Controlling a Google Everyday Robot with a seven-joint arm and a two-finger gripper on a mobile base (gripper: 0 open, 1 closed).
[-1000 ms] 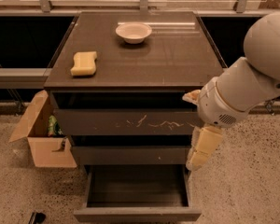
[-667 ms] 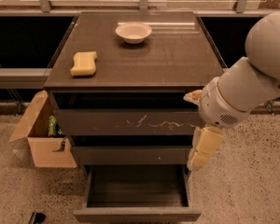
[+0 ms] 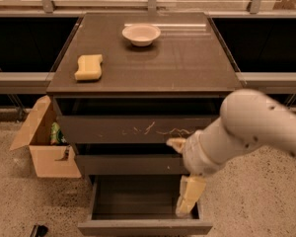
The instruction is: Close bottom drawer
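Note:
The bottom drawer (image 3: 145, 227) of the dark grey-brown cabinet stands pulled far out, and its deep box interior (image 3: 133, 196) is empty. My gripper (image 3: 182, 177) hangs in front of the cabinet at the drawer's right side. Its pale fingers are spread apart and hold nothing. The lower finger (image 3: 189, 196) points down above the right part of the drawer. The upper finger (image 3: 176, 144) points left in front of the gap between the two drawers above. My white arm (image 3: 251, 127) comes in from the right.
The scratched top drawer front (image 3: 138, 129) and the middle drawer front (image 3: 130, 164) sit above. A yellow sponge (image 3: 89, 66) and a pale bowl (image 3: 141, 34) lie on the cabinet top. An open cardboard box (image 3: 44, 147) stands on the floor at the left.
My arm has swung left and down. The gripper has moved from beside the cabinet's right edge to over the open bottom drawer. The drawer has not moved.

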